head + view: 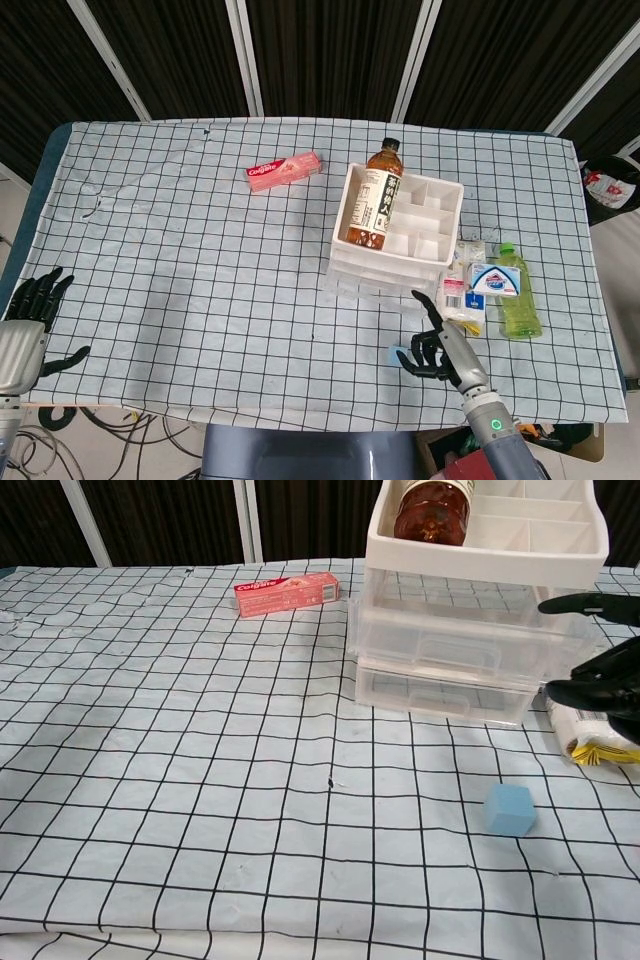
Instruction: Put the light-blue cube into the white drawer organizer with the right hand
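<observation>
The light-blue cube [509, 809] lies on the checked cloth in front of the white drawer organizer [480, 552], near the front edge. In the head view only a sliver of the cube [396, 352] shows beside my right hand [438, 346]. My right hand [603, 678] hovers to the right of and above the cube, fingers apart and thumb stretched out, holding nothing. The organizer [345, 262] has a brown drink bottle [375, 200] lying in its top tray. My left hand [30, 312] is open at the table's left front corner, far from the cube.
A red toothpaste box [285, 171] lies left of the organizer, further back. A green bottle [517, 296] and several small packets [470, 287] crowd the cloth to the right of the organizer, close behind my right hand. The table's front edge is just below the cube.
</observation>
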Action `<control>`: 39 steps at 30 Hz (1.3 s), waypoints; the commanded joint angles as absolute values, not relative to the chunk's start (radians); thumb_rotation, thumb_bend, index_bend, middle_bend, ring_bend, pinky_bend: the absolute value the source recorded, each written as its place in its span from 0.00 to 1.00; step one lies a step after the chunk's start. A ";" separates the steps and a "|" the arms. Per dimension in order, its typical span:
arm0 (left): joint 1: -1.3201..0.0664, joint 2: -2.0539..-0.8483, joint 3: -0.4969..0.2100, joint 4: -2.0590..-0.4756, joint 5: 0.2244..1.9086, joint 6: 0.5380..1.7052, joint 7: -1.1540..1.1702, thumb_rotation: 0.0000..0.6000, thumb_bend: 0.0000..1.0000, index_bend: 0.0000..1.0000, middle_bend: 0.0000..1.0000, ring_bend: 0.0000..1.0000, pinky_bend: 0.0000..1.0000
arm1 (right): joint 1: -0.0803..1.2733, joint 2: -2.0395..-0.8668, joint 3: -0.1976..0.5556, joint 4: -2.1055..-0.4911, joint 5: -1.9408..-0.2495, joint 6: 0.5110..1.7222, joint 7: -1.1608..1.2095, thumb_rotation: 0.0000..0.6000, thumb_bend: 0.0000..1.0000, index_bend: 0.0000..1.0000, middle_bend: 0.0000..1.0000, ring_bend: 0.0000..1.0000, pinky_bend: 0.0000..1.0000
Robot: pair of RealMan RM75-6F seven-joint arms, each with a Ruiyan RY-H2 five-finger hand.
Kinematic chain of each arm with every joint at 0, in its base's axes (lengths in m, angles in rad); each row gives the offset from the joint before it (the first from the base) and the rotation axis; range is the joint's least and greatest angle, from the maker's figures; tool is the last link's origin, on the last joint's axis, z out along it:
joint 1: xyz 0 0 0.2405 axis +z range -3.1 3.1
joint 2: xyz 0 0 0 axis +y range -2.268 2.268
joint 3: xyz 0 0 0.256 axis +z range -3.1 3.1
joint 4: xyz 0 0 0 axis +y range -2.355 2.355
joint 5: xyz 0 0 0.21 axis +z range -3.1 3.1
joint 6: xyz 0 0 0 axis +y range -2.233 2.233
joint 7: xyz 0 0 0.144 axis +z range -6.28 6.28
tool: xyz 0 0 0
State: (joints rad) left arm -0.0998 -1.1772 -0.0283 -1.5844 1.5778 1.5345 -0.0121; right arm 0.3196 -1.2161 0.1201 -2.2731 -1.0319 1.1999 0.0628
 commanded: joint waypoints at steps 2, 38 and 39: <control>-0.100 -1.178 -0.027 -1.583 1.582 1.537 -0.013 1.00 0.02 0.00 0.00 0.00 0.00 | 0.242 -1.141 0.050 -2.285 -1.177 1.269 0.062 1.00 0.26 0.00 0.79 0.84 0.74; -0.104 -1.182 -0.026 -1.578 1.578 1.527 -0.009 1.00 0.02 0.00 0.00 0.00 0.00 | 0.191 -1.363 -0.019 -1.993 -1.189 1.244 -0.236 1.00 0.20 0.28 0.82 0.87 0.75; -0.104 -1.182 -0.025 -1.578 1.578 1.526 -0.009 1.00 0.02 0.00 0.00 0.00 0.00 | 0.194 -1.385 -0.010 -1.987 -1.182 1.245 -0.242 1.00 0.21 0.29 0.83 0.87 0.75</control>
